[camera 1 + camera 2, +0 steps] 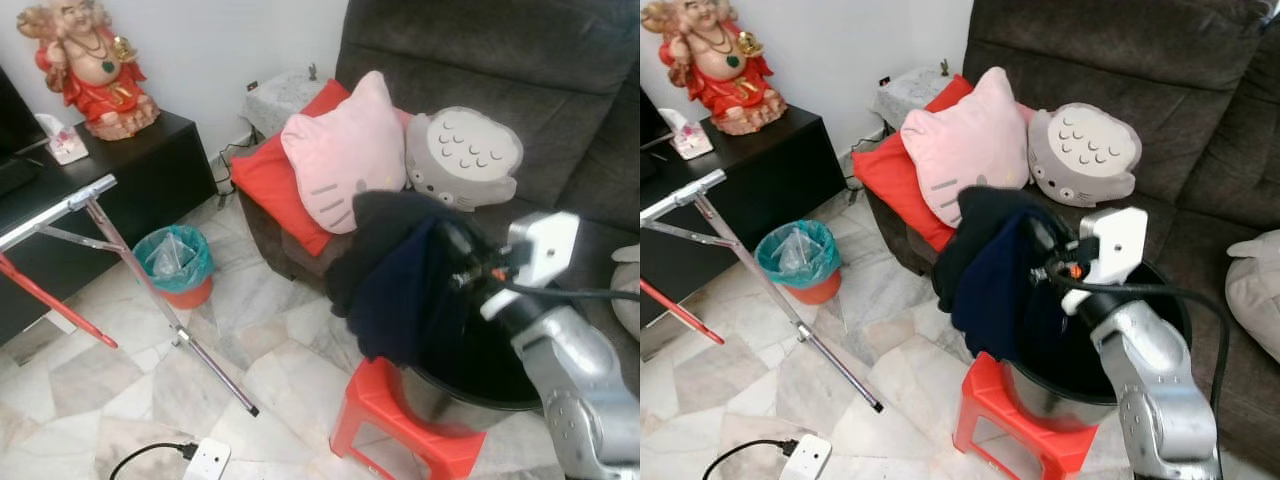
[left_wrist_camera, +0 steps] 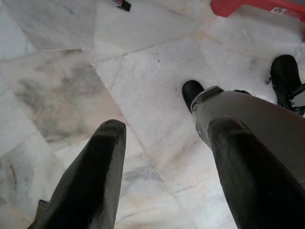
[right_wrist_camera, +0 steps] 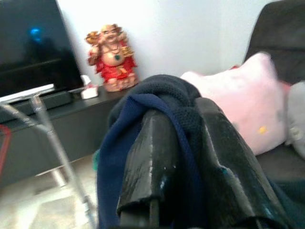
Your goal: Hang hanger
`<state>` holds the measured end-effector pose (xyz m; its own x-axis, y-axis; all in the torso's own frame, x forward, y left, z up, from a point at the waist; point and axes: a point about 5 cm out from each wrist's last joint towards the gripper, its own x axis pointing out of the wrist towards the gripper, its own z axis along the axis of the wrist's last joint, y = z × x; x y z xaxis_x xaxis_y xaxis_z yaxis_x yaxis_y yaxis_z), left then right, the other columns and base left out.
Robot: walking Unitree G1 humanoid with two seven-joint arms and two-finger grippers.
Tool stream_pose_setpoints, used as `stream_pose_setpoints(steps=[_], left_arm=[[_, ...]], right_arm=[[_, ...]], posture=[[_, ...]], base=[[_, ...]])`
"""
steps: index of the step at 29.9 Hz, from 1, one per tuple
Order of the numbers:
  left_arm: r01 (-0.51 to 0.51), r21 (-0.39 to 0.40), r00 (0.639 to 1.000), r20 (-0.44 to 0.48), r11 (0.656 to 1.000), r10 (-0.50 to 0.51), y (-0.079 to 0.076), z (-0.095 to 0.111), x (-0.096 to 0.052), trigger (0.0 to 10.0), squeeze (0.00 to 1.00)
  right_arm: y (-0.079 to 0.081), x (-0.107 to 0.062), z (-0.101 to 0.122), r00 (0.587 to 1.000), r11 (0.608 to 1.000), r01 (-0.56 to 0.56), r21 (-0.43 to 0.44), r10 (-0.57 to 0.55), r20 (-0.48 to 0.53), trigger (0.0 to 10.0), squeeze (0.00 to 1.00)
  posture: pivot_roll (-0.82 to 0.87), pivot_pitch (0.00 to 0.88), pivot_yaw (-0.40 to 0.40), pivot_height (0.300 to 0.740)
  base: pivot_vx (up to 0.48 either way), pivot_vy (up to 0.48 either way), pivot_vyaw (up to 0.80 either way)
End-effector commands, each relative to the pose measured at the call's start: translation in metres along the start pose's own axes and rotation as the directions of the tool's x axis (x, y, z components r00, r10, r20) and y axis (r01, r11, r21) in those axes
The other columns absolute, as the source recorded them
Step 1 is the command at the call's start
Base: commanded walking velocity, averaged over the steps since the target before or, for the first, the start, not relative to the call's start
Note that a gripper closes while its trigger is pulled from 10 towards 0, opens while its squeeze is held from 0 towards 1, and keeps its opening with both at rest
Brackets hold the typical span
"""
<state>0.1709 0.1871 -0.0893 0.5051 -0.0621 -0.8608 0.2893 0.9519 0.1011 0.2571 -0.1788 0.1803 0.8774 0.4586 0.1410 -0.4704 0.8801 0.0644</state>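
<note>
Hanging low over the marble floor (image 2: 71, 71), left end effector (image 2: 164, 176) with its two black fingers spread apart and nothing between them, the robot's own foot (image 2: 191, 91) showing just beyond. Reaching forward on the right, right end effector (image 3: 188, 157) pinching a bundle of dark clothing (image 1: 400, 280), its fingers (image 3: 152, 152) pressed together on navy and black fabric draping down over them. Hanging above the rim of a black basin (image 1: 1140, 350) sitting on a red plastic stool (image 1: 400, 425), the dark clothing touching the end effector and lifted partly clear of the basin. No telling whether a hanger lies inside the bundle, the fabric covering whatever is gripped. Lying on the floor nearest the robot, a white power strip (image 1: 208, 460) with a black cable. Slanting across the floor to the left, well apart from the right end effector, the metal legs of a drying rack (image 1: 100, 215) with a red bar beside it. Standing a little beyond, a teal-lined waste bin (image 1: 175, 262). Resting on the dark grey sofa (image 1: 520, 60) behind the basin, a red cushion (image 1: 270, 185), a pink cat-face pillow (image 1: 340, 150) and a grey round plush pillow (image 1: 465, 155). Sitting farthest back on a black counter (image 1: 150, 150) against the white wall, a red laughing figurine (image 1: 90, 65).
</note>
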Motion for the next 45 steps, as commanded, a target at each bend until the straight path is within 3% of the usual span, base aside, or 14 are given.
stream_pose_setpoints(steps=[1,11,15,17,19,20,21,23,25,31,33,34,36,45], left_arm=[[-0.006,0.023,1.0,-0.027,1.0,0.006,0.002,-0.007,-0.001,10.0,0.0],[-0.012,0.029,1.0,-0.024,1.0,0.013,0.004,-0.005,-0.001,10.0,0.0],[-0.007,0.035,1.0,-0.025,0.999,0.008,0.003,-0.005,-0.001,10.0,0.0],[-0.007,0.034,1.0,-0.025,0.999,0.008,0.003,-0.005,-0.001,10.0,0.0],[-0.006,0.034,1.0,-0.025,0.999,0.007,0.003,-0.005,-0.001,10.0,0.0],[-0.006,0.033,1.0,-0.025,0.999,0.006,0.003,-0.005,-0.001,10.0,0.0],[-0.006,0.033,1.0,-0.025,0.999,0.006,0.003,-0.005,-0.001,10.0,0.0],[-0.007,0.032,1.0,-0.029,0.999,0.008,0.003,-0.006,-0.001,10.0,0.0],[-0.008,0.032,1.0,-0.03,0.999,0.009,0.004,-0.007,-0.001,10.0,0.0],[-0.01,0.033,0.999,-0.036,0.999,0.011,0.004,-0.009,-0.002,10.0,0.0],[-0.011,0.033,0.999,-0.036,0.999,0.012,0.004,-0.009,-0.002,10.0,0.0],[-0.011,0.033,0.999,-0.036,0.999,0.012,0.004,-0.009,-0.002,10.0,0.0],[-0.012,0.035,0.999,-0.035,0.999,0.013,0.004,-0.01,-0.002,10.0,0.0],[-0.007,0.032,0.999,-0.037,0.999,0.008,0.002,-0.01,-0.002,10.0,0.0]], right_arm=[[0.021,-0.008,0.019,0.987,0.992,-0.127,0.023,0.124,0.097,10.0,0.0],[0.064,-0.056,-0.008,0.947,0.926,-0.312,0.211,0.32,-0.004,10.0,0.0],[0.045,-0.065,-0.037,0.971,0.967,-0.153,0.202,0.185,-0.152,10.0,0.0],[0.024,-0.067,-0.051,0.974,0.987,0.003,0.159,0.033,-0.222,10.0,0.0],[0.001,-0.072,-0.068,0.934,0.978,0.182,0.107,-0.138,-0.33,10.0,0.0],[-0.019,-0.079,-0.08,0.876,0.946,0.321,0.049,-0.277,-0.395,10.0,0.0],[-0.019,-0.079,-0.08,0.876,0.946,0.321,0.049,-0.277,-0.395,10.0,0.0],[-0.041,-0.089,-0.09,0.795,0.877,0.481,0.022,-0.425,-0.432,10.0,0.0],[-0.044,-0.09,-0.093,0.781,0.863,0.504,0.021,-0.445,-0.438,10.0,0.0],[-0.031,-0.074,-0.096,0.843,0.901,0.428,0.075,-0.367,-0.392,10.0,0.0],[-0.016,-0.064,-0.086,0.914,0.945,0.297,0.133,-0.242,-0.324,10.0,0.0],[-0.016,-0.064,-0.086,0.914,0.945,0.297,0.133,-0.242,-0.324,10.0,0.0],[0.003,-0.061,-0.077,0.956,0.985,0.113,0.134,-0.071,-0.285,10.0,0.0],[0.018,-0.066,-0.076,0.949,0.987,-0.043,0.154,0.089,-0.303,10.0,0.0]], posture=[[-0.14,0.017,0.096,0.74],[-0.15,0.01,0.099,0.74],[-0.15,0.008,0.1,0.74],[-0.15,0.008,0.099,0.74],[-0.15,0.008,0.099,0.74],[-0.14,0.005,0.095,0.74],[-0.14,0.005,0.095,0.74],[-0.14,0.003,0.093,0.74],[-0.14,0.002,0.093,0.74],[-0.13,0.0,0.092,0.74],[-0.13,0.0,0.091,0.74],[-0.13,0.0,0.091,0.74],[-0.13,0.0,0.09,0.74],[-0.14,0.006,0.085,0.74]], base=[[0.0,0.0,0.0],[0.0,0.0,0.0],[0.0,0.0,0.0],[0.0,0.0,0.0],[0.0,0.0,0.0],[0.0,0.0,0.0],[0.0,0.0,0.0],[0.0,0.0,0.0],[0.0,0.0,0.0],[0.0,0.0,0.0],[0.0,0.0,0.0],[0.0,0.0,0.0],[0.0,0.0,0.0],[0.0,0.0,0.0]])
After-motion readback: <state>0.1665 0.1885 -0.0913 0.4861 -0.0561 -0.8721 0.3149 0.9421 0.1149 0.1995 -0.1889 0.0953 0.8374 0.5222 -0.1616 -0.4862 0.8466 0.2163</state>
